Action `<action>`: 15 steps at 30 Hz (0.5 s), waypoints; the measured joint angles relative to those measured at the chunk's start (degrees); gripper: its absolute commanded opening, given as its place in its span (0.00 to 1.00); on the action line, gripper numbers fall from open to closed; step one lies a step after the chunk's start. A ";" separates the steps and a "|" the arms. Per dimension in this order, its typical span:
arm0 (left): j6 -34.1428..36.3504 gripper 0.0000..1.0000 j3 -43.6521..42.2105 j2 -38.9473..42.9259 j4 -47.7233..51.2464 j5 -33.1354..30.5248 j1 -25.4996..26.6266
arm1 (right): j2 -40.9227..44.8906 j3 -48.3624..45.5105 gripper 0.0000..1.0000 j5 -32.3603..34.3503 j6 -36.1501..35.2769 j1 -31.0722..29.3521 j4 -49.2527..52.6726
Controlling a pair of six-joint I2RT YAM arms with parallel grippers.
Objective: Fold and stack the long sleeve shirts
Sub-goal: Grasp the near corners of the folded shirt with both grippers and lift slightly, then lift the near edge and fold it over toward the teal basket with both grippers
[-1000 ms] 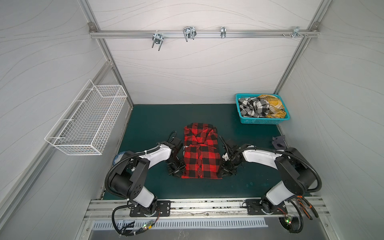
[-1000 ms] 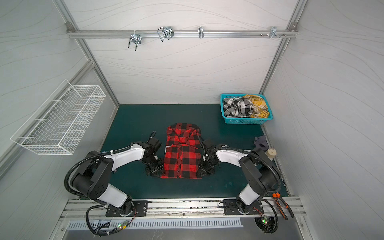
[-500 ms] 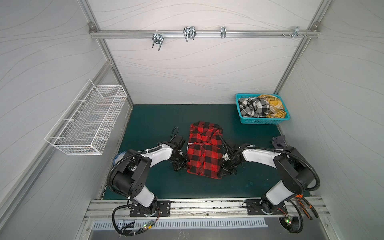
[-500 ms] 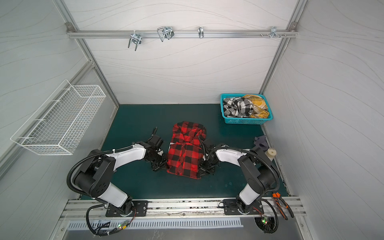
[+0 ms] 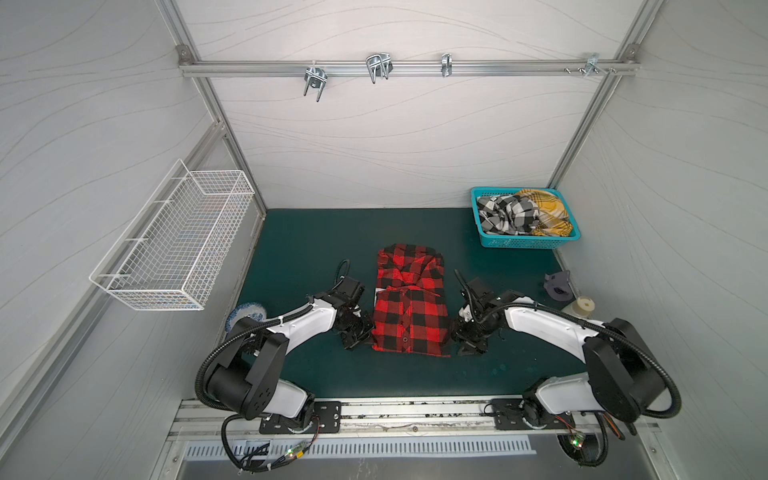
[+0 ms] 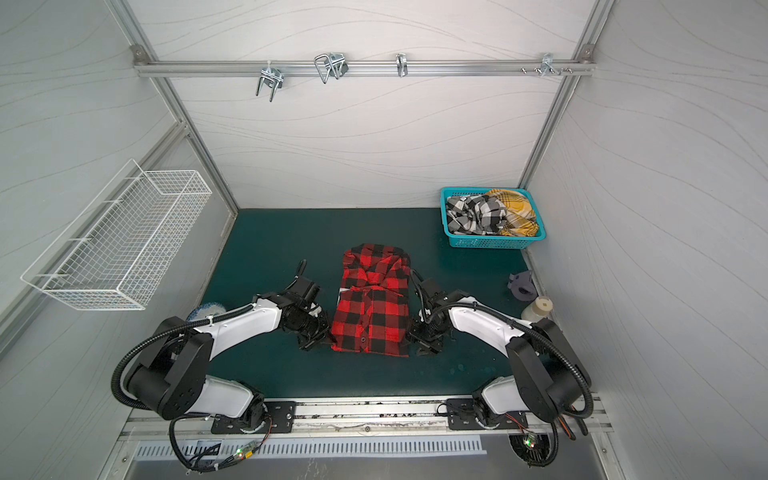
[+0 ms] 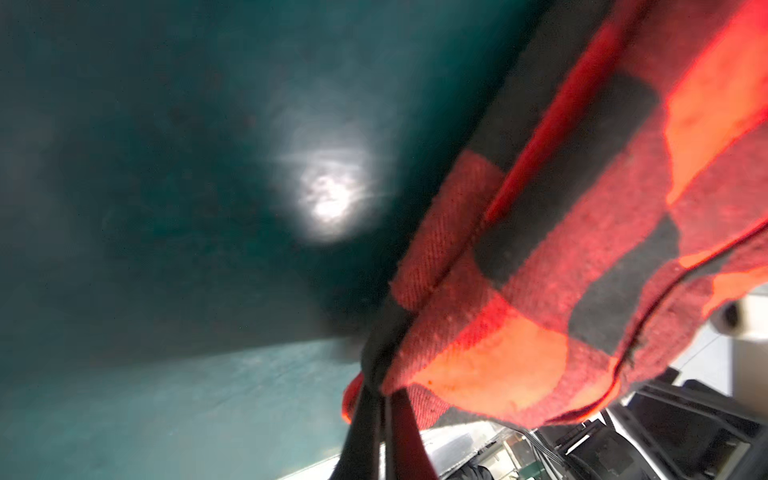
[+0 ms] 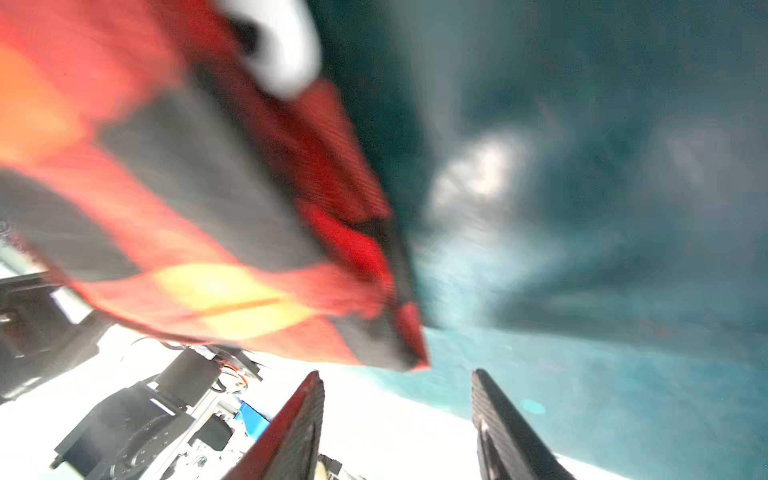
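A folded red-and-black check long sleeve shirt (image 5: 409,307) (image 6: 372,307) lies mid-mat, collar end toward the back wall. My left gripper (image 5: 363,338) (image 6: 324,338) sits at the shirt's near left corner. In the left wrist view the left gripper (image 7: 384,399) is shut on that corner of the shirt (image 7: 540,257). My right gripper (image 5: 461,343) (image 6: 415,345) is at the near right corner. In the right wrist view the right gripper (image 8: 397,376) is open, and the shirt's corner (image 8: 374,345) hangs free just past the fingertips. Black-and-white (image 5: 505,214) and yellow plaid (image 5: 544,208) shirts lie crumpled in a basket.
The teal basket (image 5: 523,242) stands at the mat's back right corner. A grey scrap (image 5: 557,284) and a pale spool (image 5: 584,307) lie by the right wall. A blue-and-white dish (image 5: 247,313) sits by the left arm. A white wire basket (image 5: 174,241) hangs on the left wall.
The shirt was lifted and skewed to the right half a second ago; it now lies straight again. The right jaws have opened off the near right corner. The left jaws have closed on theirs.
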State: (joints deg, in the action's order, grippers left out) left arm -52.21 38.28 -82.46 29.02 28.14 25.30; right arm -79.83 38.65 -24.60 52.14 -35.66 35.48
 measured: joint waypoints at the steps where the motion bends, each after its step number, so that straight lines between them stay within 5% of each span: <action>1: -0.15 0.00 0.00 0.02 -0.07 0.04 0.00 | -0.46 -0.85 0.48 -0.13 0.48 -0.33 -0.24; 15: -0.48 0.00 -2.84 2.14 -0.61 0.09 0.00 | -6.01 1.18 0.41 -1.79 2.03 -1.07 -2.40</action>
State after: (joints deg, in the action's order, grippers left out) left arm -52.69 35.44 -80.31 28.40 28.23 25.30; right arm -85.84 39.83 -26.39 54.17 -36.73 33.08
